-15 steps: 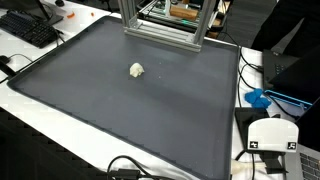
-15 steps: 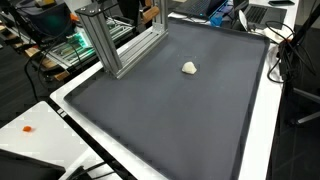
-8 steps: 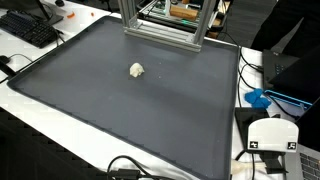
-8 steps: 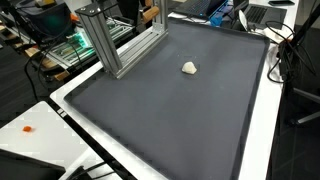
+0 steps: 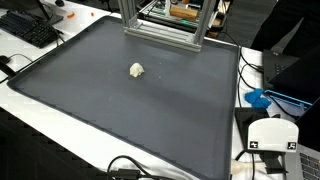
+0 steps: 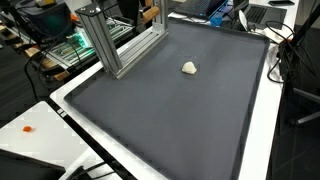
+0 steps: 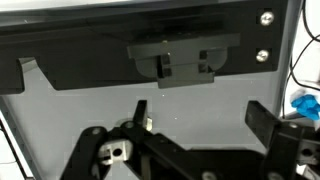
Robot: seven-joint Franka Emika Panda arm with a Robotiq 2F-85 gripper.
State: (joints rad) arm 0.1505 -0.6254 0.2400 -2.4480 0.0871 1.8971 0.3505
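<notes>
**Clerk:** Item one, the pincer. Condition?

**Keeper:** Released, jaws spread wide. The two dark, blocky fingers show in the wrist view and stand well apart. Nothing lies between them and they touch nothing. Below them is flat grey surface.

**Clerk:** Item two?

**Keeper:** One white lump, small, crumpled and irregular in shape, with a matte surface. It shows in both exterior views. It rests on the mat out in front of the aluminium frame, well clear of the frame's base and toward the mat's middle. How it lies in relation to the pincer cannot be told.

**Clerk:** The mat itself?

**Keeper:** Mat: dark grey, rectangular and smooth, with a thin raised border. It runs from the frame's foot across most of the tabletop, which is white and glossy and shows as a margin around the mat.

**Clerk:** And the frame?

**Keeper:** Aluminium frame: square-section extruded bars, silver and grooved, set upright at one edge of the mat.

**Clerk:** Anything else?

**Keeper:** Keyboard: black and flat. It sits off the mat, to one side of the frame.
</notes>
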